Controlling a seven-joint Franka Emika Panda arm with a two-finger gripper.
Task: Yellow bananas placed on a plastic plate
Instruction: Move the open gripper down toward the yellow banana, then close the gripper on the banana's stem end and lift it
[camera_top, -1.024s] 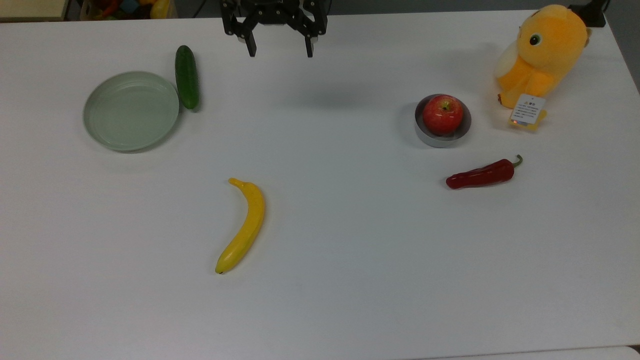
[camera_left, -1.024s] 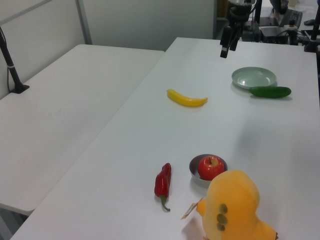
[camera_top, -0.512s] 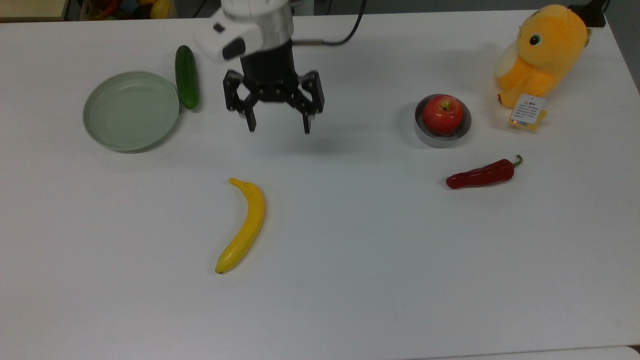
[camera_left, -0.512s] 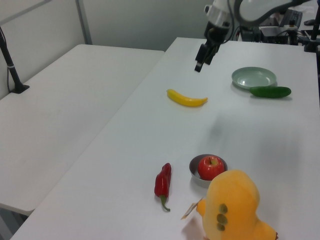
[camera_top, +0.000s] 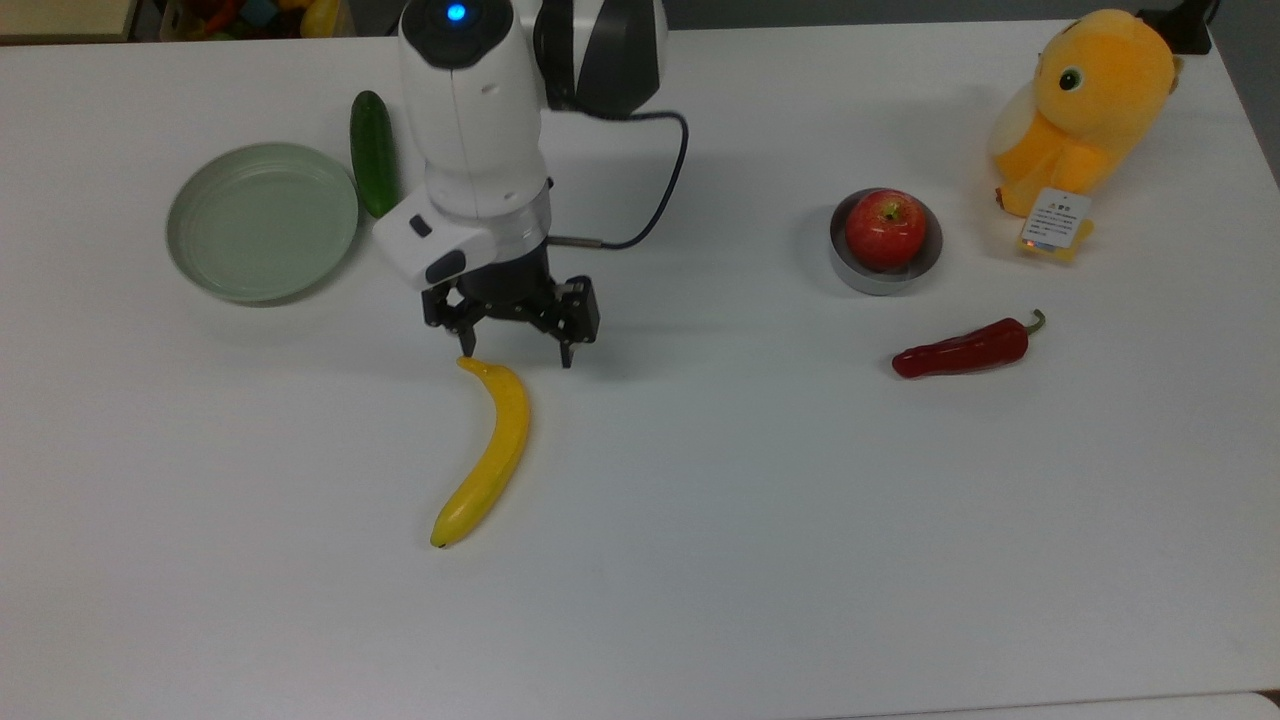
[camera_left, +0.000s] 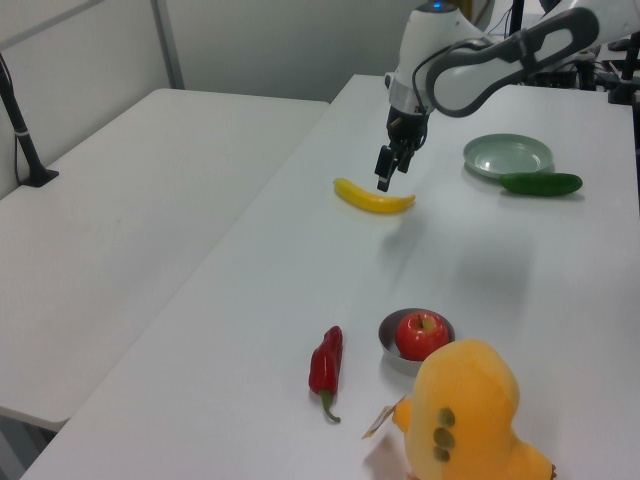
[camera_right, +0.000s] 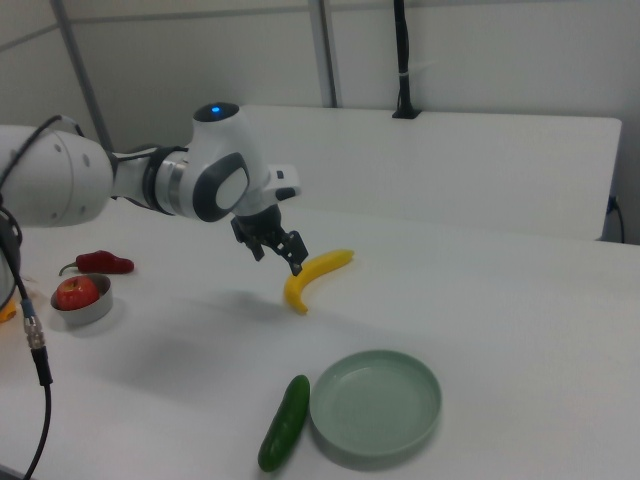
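**One banana, still on the table**

One banana (camera_top: 487, 452) lies on the white table (camera_top: 700, 560), stem at 12 o'clock, dark tip at 6. The gripper (camera_top: 515, 352) hangs over the stem end, fingers apart and empty. The plate (camera_top: 262, 221) waits at roughly 10 o'clock from the fruit, a cucumber (camera_top: 373, 152) beside it. The banana looks light, stiff and smooth-skinned, likely slippery; across its thicker middle seems the surest hold.

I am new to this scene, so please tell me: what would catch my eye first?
The white robot arm, its open gripper hanging just above the stem end of the yellow banana mid-table. Then the orange plush toy in the top view's upper right corner, beside a red apple in a metal dish.
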